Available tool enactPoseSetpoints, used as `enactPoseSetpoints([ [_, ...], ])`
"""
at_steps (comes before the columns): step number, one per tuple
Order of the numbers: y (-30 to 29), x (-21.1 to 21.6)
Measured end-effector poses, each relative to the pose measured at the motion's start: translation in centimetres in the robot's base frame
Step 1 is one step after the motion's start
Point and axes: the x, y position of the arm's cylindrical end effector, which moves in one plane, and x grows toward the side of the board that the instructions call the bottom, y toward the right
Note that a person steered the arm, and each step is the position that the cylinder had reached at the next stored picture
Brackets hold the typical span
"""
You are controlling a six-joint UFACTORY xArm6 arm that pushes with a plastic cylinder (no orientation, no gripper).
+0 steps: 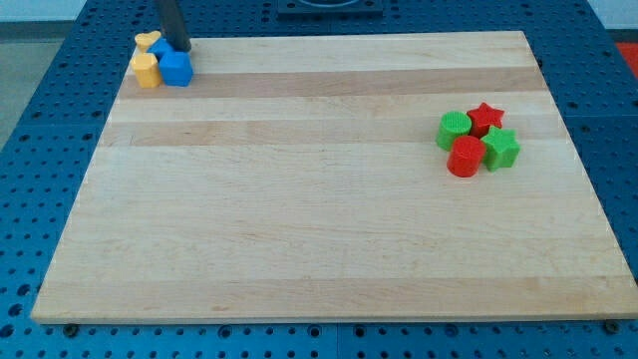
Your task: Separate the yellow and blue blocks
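Note:
A tight cluster sits at the board's top left corner. A yellow block lies at its left, a blue cube at its right, touching it. Another yellow block lies behind at the view's top, and a second blue block shows partly between them. My tip comes down from the view's top, right behind the blue cube and next to the second blue block.
A second cluster lies at the view's right: a green block, a red star, a red cylinder and a green star. The wooden board rests on a blue perforated table.

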Motion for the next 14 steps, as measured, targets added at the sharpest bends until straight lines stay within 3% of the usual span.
enactPoseSetpoints([
  [1, 0.2, 3.2],
  [3, 1.5, -4.0],
  [4, 1.6, -4.1],
  [5, -1.9, -4.1],
  [6, 0.0, -3.5],
  [7, 8.4, -1.5],
  [8, 11.3, 4.7],
  [9, 6.9, 13.6],
  [10, -6.1, 17.5],
  [11, -7.7, 17.4],
  [13, -7.7, 6.6],
  [14, -7.7, 6.2],
])
